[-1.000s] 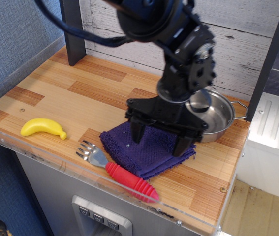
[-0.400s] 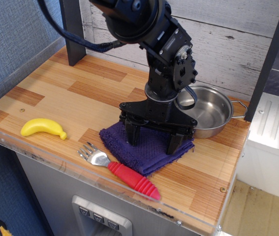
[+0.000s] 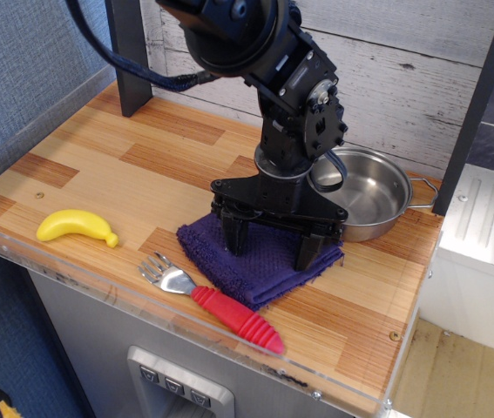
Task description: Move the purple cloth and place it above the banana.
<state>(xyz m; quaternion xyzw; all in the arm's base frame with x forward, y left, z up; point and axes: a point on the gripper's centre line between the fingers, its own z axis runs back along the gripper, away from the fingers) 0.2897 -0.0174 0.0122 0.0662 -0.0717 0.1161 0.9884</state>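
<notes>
1. Since the picture a second ago the arm has swung left and come down: the gripper then stood over the right half of the purple cloth near the steel pan, and now it stands planted over the cloth's middle. From the picture just before this one it has hardly shifted.
2. The pincer is spread wide, one finger toward the cloth's 10 o'clock side and the other toward its 3 o'clock edge. Both tips appear to press into the terry surface. Nothing is pinched between them yet.
3. The cloth lies folded and flat at the front of the wooden counter, at about 5 o'clock from the counter's centre. Its back right corner lies just beside the pan; whether they touch is hidden by the gripper.
4. The banana lies near the front left edge, well apart from the cloth, at the cloth's 9 o'clock.
5. The red-handled fork lies at the cloth's 7 o'clock, its handle touching or just beside the cloth's front edge.
6. Progress, as I judge it: only the approach is done. Closing on the cloth, lifting it, carrying it left, and laying it at the banana's 12 o'clock all remain.
7. The pan is the only container, and its visible interior is empty.
</notes>
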